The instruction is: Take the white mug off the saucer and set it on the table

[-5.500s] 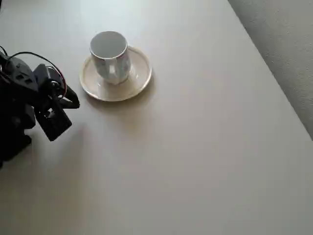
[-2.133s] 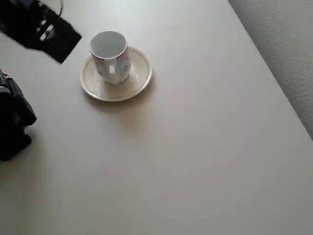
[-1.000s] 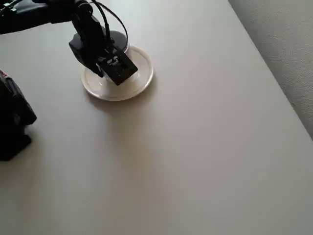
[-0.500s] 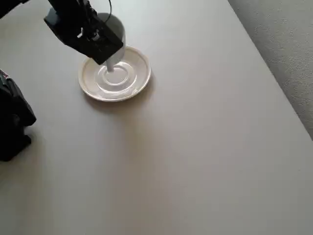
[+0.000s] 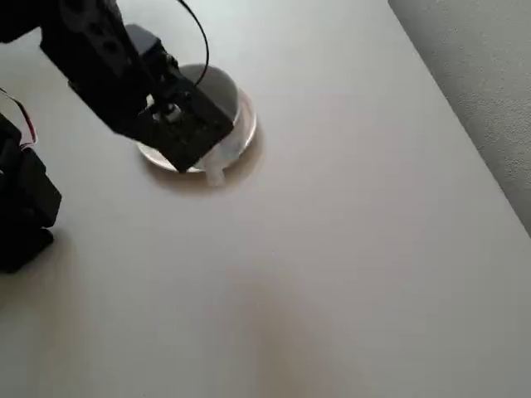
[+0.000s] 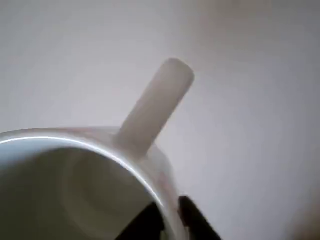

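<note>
In the overhead view the black arm reaches in from the upper left and its claw (image 5: 187, 124) sits over the white mug (image 5: 222, 93); the mug is carried by the claw, partly hidden beneath the black housing, with its open rim showing at the upper right of the housing and its loop handle pointing toward the lower edge of the picture; the mug overlaps the saucer (image 5: 247, 133), of which only a narrow arc of rim shows at the right and lower left of the arm; whether the mug clears the saucer cannot be told from this view; the counter (image 5: 348, 249) is a plain off-white surface, with grey textured floor (image 5: 481, 75) beyond its straight right edge. In the wrist view the mug (image 6: 75, 185) fills the lower left, mouth open toward the camera, handle projecting up and right; dark fingertips (image 6: 192, 220) straddle the rim wall at the lower centre, one inside and one outside, closed on the mug.
</note>
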